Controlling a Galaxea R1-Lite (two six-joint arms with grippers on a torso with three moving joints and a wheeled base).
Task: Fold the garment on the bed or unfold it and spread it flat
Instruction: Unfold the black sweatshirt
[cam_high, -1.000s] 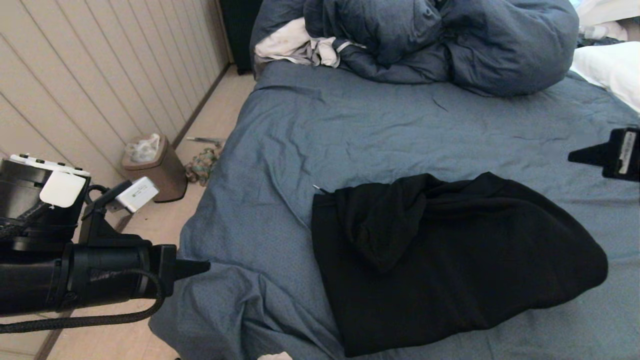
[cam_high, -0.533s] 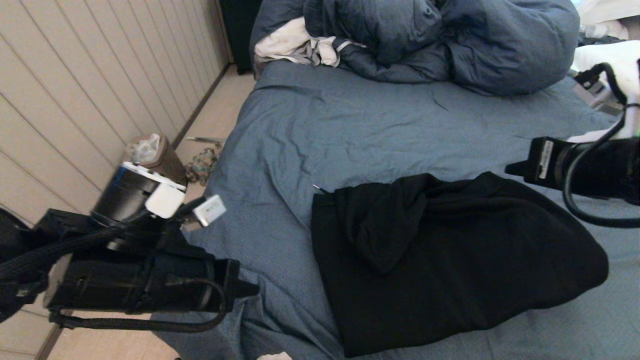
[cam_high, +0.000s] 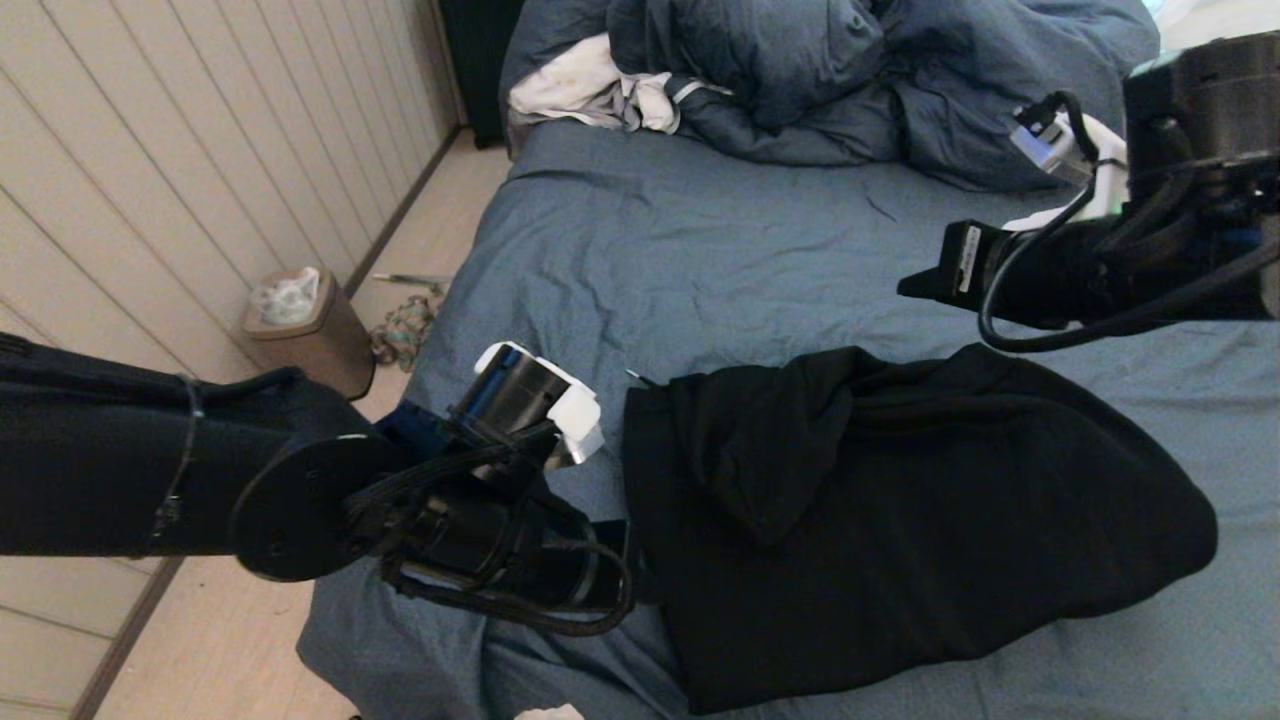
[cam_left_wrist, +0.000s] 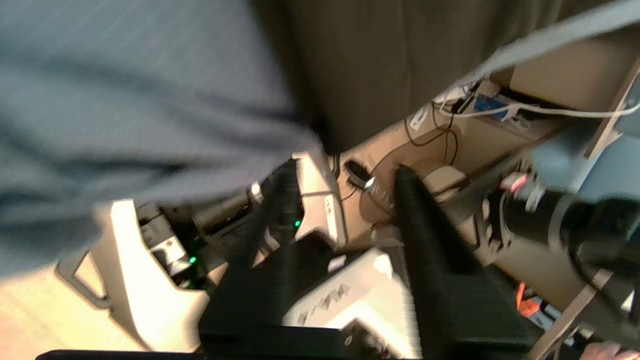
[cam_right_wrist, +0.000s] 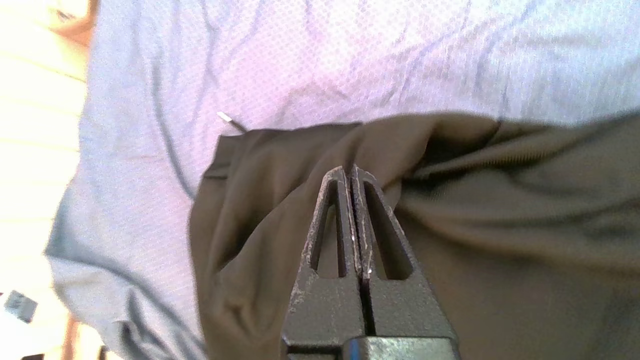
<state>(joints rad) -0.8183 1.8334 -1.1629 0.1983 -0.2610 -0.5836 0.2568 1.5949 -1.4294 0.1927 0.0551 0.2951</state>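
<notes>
The black hooded garment (cam_high: 900, 530) lies bunched on the near right part of the bed (cam_high: 720, 250); a small zipper pull (cam_high: 638, 378) sticks out at its far left corner. My left gripper (cam_left_wrist: 346, 180) is open and empty; its wrist sits at the garment's left edge (cam_high: 625, 550), low by the bed's near side. My right gripper (cam_high: 915, 285) hovers over the sheet just beyond the garment's far edge. Its fingers (cam_right_wrist: 348, 172) are pressed together with nothing between them, above the garment (cam_right_wrist: 450, 240).
A puffy dark blue duvet (cam_high: 880, 80) and a white-grey cloth (cam_high: 590, 90) are heaped at the far end of the bed. On the floor strip to the left stand a brown waste bin (cam_high: 310, 335) and some clutter (cam_high: 400, 330), beside the panelled wall (cam_high: 150, 180).
The left arm has swung right from beside the bed to the garment's left edge. The right arm has moved left and further over the bed. The garment has not moved.
</notes>
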